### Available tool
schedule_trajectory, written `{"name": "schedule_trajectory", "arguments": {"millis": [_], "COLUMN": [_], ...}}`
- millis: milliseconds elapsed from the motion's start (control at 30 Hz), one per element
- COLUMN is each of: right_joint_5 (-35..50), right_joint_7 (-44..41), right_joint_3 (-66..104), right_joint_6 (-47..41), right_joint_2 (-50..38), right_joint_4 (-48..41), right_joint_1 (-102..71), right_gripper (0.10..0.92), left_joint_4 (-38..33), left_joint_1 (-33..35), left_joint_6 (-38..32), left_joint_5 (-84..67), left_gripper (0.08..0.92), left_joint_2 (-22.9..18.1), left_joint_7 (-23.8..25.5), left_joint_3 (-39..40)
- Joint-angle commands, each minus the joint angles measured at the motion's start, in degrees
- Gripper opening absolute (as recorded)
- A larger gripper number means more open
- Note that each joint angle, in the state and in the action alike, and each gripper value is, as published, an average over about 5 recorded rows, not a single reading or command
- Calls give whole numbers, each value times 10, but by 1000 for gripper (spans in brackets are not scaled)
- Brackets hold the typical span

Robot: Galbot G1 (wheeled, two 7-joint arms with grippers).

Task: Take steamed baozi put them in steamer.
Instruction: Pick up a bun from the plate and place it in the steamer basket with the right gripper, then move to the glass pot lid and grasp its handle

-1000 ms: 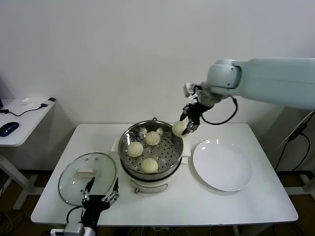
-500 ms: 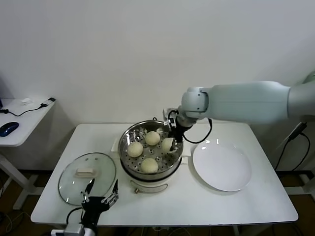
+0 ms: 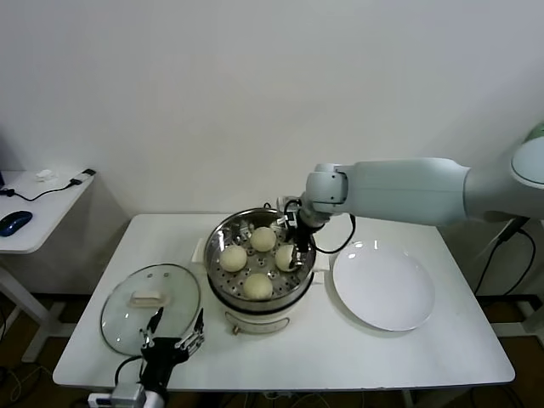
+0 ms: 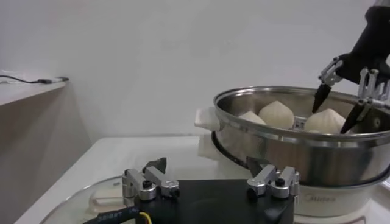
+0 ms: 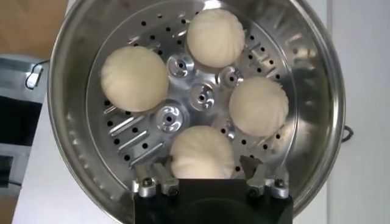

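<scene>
The steamer (image 3: 219,240) stands mid-table, a shiny steel pot on a cream base. Several pale steamed baozi lie on its perforated tray (image 5: 201,96). My right gripper (image 3: 290,253) reaches down inside the pot at its right side. It is open, its fingers standing either side of the nearest baozi (image 5: 201,151), which rests on the tray. The other baozi (image 5: 134,78) (image 5: 215,36) (image 5: 258,105) sit around the tray's centre. My left gripper (image 3: 174,333) is parked open and empty at the table's front left. From there the left wrist view shows the steamer (image 4: 304,155).
A round glass lid (image 3: 136,316) with a cream handle lies on the table left of the steamer, just behind my left gripper. A flat white plate (image 3: 382,287) sits to the steamer's right. A side desk with a mouse (image 3: 15,222) stands at the far left.
My right gripper carried a baozi from above the steamer's right rim down into the pot, set it on the tray and opened. The left arm has not moved.
</scene>
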Motion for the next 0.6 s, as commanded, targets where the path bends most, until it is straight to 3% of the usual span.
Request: {"name": "schedule_trajectory", "arguments": {"millis": [33,200,433,600], "right_joint_5": [-3,26,-20,-59], "right_joint_7": [-75,-51,178,290], "right_joint_3": [45,165,420,597], "right_joint_6": [67,60,69,99], "right_joint_2": [-47,-133,-261,-352], "right_joint_4": [-19,-20,-36,15], "right_joint_1": [23,29,-116,-296], "right_gripper": [810,822,823,823], "left_joint_4": [-7,-13,-10,0], "left_joint_1": [4,7,-11,-33], "left_joint_6": [3,3,-6,-11], "left_joint_5": [-1,3,-17,-33], "left_gripper": [823,823,823,823], "left_joint_2": [1,3,3,10], "left_joint_7": [1,3,-10,-14], "left_joint_3": [-1,-2,0,-8]}}
